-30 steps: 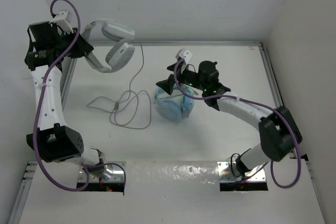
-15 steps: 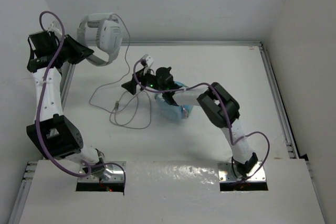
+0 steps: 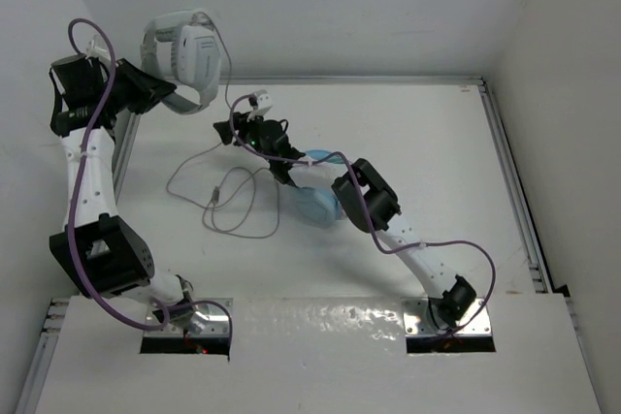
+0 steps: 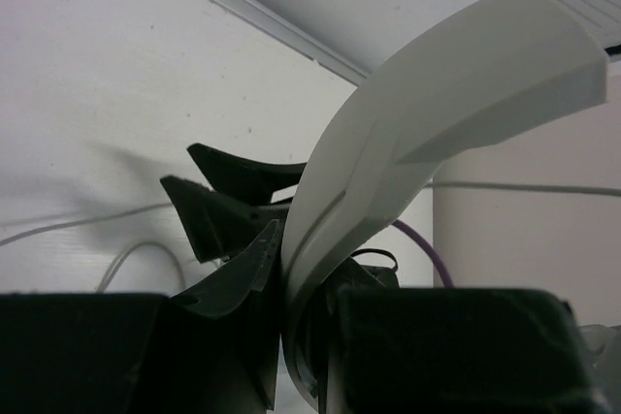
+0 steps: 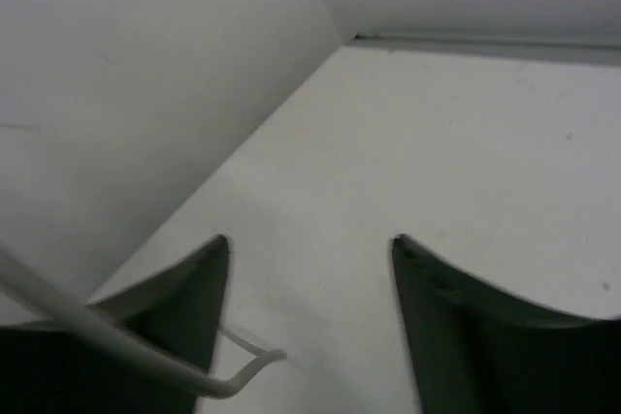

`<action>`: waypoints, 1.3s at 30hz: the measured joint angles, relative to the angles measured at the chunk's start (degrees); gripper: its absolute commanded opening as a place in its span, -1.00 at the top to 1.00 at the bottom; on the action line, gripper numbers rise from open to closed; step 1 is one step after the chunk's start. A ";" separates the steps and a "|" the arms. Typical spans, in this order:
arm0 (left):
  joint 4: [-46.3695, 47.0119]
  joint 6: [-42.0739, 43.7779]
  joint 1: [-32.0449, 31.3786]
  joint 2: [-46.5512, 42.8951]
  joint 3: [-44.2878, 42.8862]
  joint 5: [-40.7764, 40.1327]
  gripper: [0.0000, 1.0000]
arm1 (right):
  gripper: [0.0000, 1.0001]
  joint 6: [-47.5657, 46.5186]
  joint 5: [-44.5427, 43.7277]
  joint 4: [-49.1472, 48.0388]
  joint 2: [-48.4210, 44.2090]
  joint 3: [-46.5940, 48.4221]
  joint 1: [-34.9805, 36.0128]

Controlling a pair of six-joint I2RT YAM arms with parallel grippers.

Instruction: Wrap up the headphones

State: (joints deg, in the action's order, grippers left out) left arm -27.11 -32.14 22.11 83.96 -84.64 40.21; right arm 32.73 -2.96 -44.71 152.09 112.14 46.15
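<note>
We see the left arm reared up at the far left corner, the left fingers (image 4: 243,278) clenched on the smooth, curved grey headband of the headphones (image 3: 184,53), which are held aloft above the far left edge of the worktop (image 3: 417,143). Their thin whitish cable (image 3: 236,203) drops into loose loops on the matte white surface. The right arm stretches low and leftward, the dark, tapered right fingers (image 5: 466,327) spread apart, and the cable runs past one of them.
</note>
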 measured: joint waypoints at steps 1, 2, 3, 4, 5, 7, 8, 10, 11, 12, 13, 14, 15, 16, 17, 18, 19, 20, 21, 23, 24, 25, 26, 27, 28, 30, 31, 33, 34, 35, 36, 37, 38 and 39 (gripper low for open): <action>0.76 -0.44 0.00 -0.20 0.31 0.20 1.00 | 0.17 0.42 -0.85 0.15 1.46 2.75 0.00; 1.33 -0.79 0.00 -0.35 0.66 0.37 1.00 | 0.44 1.01 -1.73 0.33 2.97 5.62 0.02; 1.97 -1.11 0.00 -0.46 1.07 0.46 1.00 | 0.85 1.36 -2.40 0.28 4.15 7.58 0.07; 2.56 -1.36 0.00 -0.59 1.57 0.52 1.00 | 0.95 1.84 -2.71 0.04 5.09 9.18 0.13; 3.15 -1.51 0.00 -0.66 2.08 0.48 1.00 | 1.00 1.81 -2.82 -0.22 5.49 9.81 0.20; 4.55 -1.70 0.00 -0.72 3.37 0.15 1.00 | 1.00 1.22 -1.97 -0.39 5.31 9.16 0.52; 5.40 -1.79 0.00 -0.72 4.11 -0.24 1.00 | 1.00 0.48 -1.18 -0.57 4.42 7.32 0.76; 6.84 -1.86 0.00 -0.72 5.75 -1.29 1.00 | 1.00 -1.66 1.79 0.70 0.76 0.72 1.68; 7.61 -1.77 0.00 -0.70 6.47 -1.84 1.00 | 1.00 -2.95 3.89 2.19 -1.14 -2.29 2.25; 8.24 -1.57 0.00 -0.68 7.32 -2.89 1.00 | 1.00 -4.31 6.51 3.76 -3.89 -6.56 3.15; 8.63 -1.27 0.00 -0.57 7.82 -3.91 1.00 | 1.00 -5.70 8.59 5.60 -6.49 -10.19 4.09; 8.98 -0.74 0.00 -0.31 8.09 -4.96 1.00 | 1.00 -7.04 10.82 7.74 -9.14 -13.57 5.16; 9.40 -0.20 0.00 0.02 8.22 -5.99 1.00 | 1.00 -8.59 13.00 10.12 -12.02 -16.79 6.51; 9.86 0.66 -0.07 0.52 8.22 -7.43 1.00 | 1.00 -10.51 14.95 12.90 -15.10 -19.78 7.91; 10.40 1.55 -0.39 1.03 8.24 -8.79 1.00 | 1.00 -11.32 16.00 14.47 -16.68 -21.16 8.55; 11.08 2.62 -0.66 1.68 8.24 -10.43 1.00 | 1.00 -14.73 18.95 20.24 -21.16 -23.58 10.78; 11.54 3.78 -0.87 2.29 8.24 -11.76 1.00 | 1.00 -16.35 20.48 22.97 -23.02 -23.91 11.85; 11.78 5.64 -1.51 3.02 8.24 -13.55 1.00 | 1.00 -18.36 22.49 27.15 -24.76 -23.19 13.00; 11.82 7.74 -2.40 3.78 8.15 -15.47 1.00 | 1.00 -20.09 24.28 31.52 -26.10 -21.75 13.86; 11.41 12.83 -5.07 5.22 8.11 -19.63 1.00 | 1.00 -22.67 27.85 39.28 -28.00 -18.12 14.69; 11.04 15.43 -6.80 5.84 8.11 -22.01 1.00 | 1.00 -23.58 29.20 42.34 -28.76 -16.59 14.71; 10.78 18.38 -8.79 6.34 8.20 -24.20 1.00 | 1.00 -24.24 30.16 45.18 -29.75 -15.43 14.58; 10.78 21.11 -10.71 6.58 8.61 -26.43 1.00 | 1.00 -24.76 30.75 47.82 -30.93 -14.91 14.32; 10.82 23.52 -12.22 6.58 9.22 -28.50 1.00 | 1.00 -25.24 31.32 50.64 -32.41 -14.78 13.92; 11.06 26.08 -13.73 6.58 9.84 -29.92 1.00 | 1.00 -25.59 31.54 53.16 -33.90 -14.80 13.64; 11.61 31.21 -15.96 6.56 11.23 -32.68 1.00 | 1.00 -26.64 31.21 58.05 -36.87 -14.82 13.11; 11.58 33.99 -16.61 6.56 11.78 -33.97 1.00 | 1.00 -27.30 30.73 60.54 -38.53 -14.78 12.76; 11.67 39.78 -17.59 6.47 12.66 -36.63 1.00 | 1.00 -28.92 28.24 66.58 -40.87 -13.25 12.17; 11.89 42.66 -18.10 6.23 13.27 -37.75 1.00 | 1.00 -29.90 26.69 69.46 -41.59 -11.78 11.96; 12.20 45.68 -18.69 5.70 14.25 -39.23 1.00 | 1.00 -30.88 24.72 72.74 -42.01 -9.75 11.43; 12.72 48.33 -19.19 4.92 15.39 -40.68 1.00 | 1.00 -31.71 22.82 75.47 -42.16 -7.85 11.08; 13.05 51.19 -19.96 3.96 16.61 -41.99 1.00 | 1.00 -32.52 20.70 77.72 -42.36 -5.99 10.71; 13.07 54.03 -20.96 2.95 17.66 -43.28 1.00 | 1.00 -33.16 18.62 79.78 -42.58 -4.39 10.14; 12.72 56.89 -22.25 2.12 18.23 -44.28 1.00 | 1.00 -33.62 16.81 81.33 -42.82 -3.28 9.53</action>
State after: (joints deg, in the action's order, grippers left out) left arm -14.39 24.75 -0.14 86.08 -66.41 -4.08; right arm -0.89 13.85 36.62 109.27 108.86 55.68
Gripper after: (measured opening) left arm 0.118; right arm 0.011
